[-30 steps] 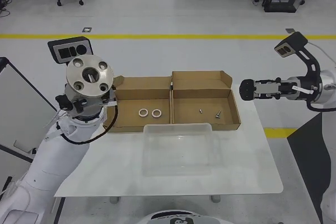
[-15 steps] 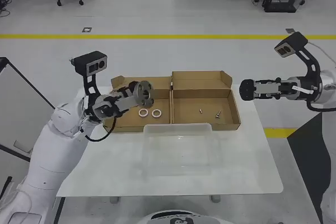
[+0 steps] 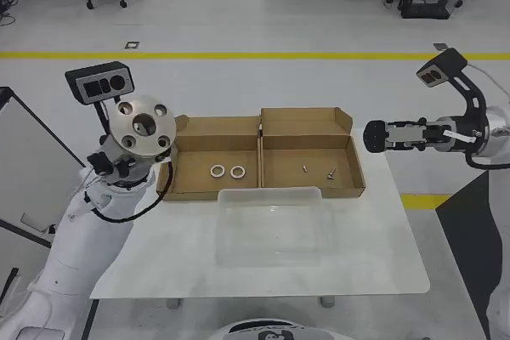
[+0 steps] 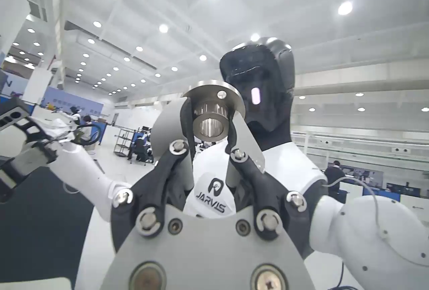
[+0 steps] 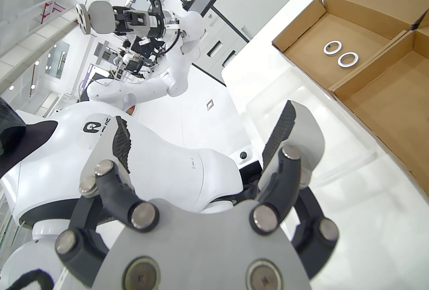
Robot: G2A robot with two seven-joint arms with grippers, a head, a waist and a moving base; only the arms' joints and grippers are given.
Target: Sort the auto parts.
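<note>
From above, off the left end of the table (image 3: 365, 246): round metal flange (image 3: 143, 127) held up high, flat face with four holes turned to the camera, right beside the left brown box. Two white rings (image 3: 216, 171) lying in the left box (image 3: 191, 166). Two small bolts (image 3: 331, 172) in the right box (image 3: 280, 170). Clear tray (image 3: 272, 225) just in front of the boxes. Right gripper (image 3: 371, 136) off the table's right end, pointing at the boxes.

Through the left wrist: left gripper (image 4: 209, 128) closed tight on the flange's short tube, squeezing it from both sides, wide disc sitting past the fingertips. Looks like solid metal, so likely heavy, hard and smooth, maybe slippery. Best held by the tube, as now, not by the thin rim. Calls for a firm squeeze and a soft set-down.

Through the right wrist: fingers spread wide, holding nothing. Past them, the tray, both boxes and the rings. Far off, flange up in the air.
</note>
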